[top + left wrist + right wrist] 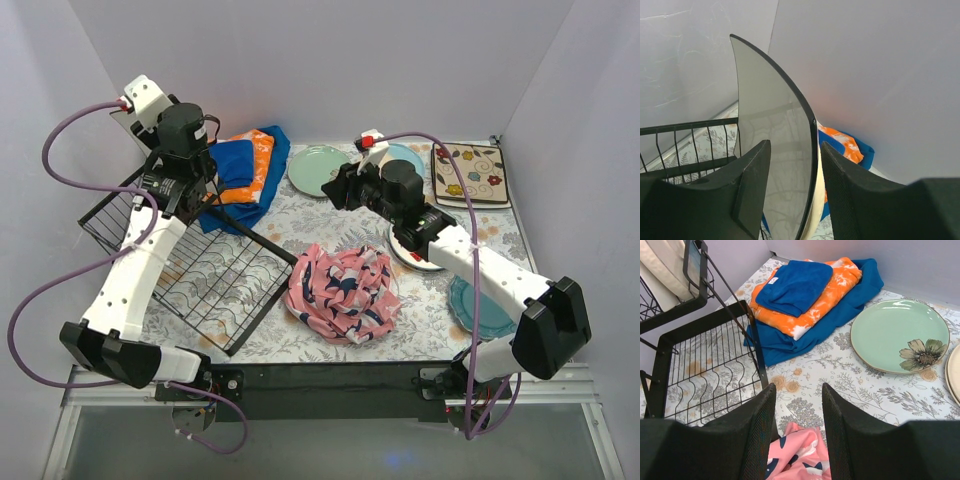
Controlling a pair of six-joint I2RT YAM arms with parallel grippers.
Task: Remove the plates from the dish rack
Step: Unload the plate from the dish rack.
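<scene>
The black wire dish rack [225, 275] sat along the left edge of the floral-patterned table [300, 228]. One of the two plates seen in it, a glossy grey-faced square plate with a dark rim and cream back [775, 125], stood upright at the rack's far corner, close to the wall. The left gripper [795, 150] straddled that plate's rim with one finger to each face, but whether the pads were pressing yet could not be told. That looked like the main hazard: a grip taken only on a slick, curved edge could let the plate pivot or slide out on the lift. It would then fall onto the wires or onto the folded blue-and-orange cloths [245, 168] just beside the rack. A tilted pull might also snag the plate in its slot and drag the rack along. The right gripper [798, 390] hung half-wide and empty over the middle of the table, above the pink patterned cloth [340, 292] and near the mint-green flowered plate [897, 335]. A carry across the middle could strike that arm.
</scene>
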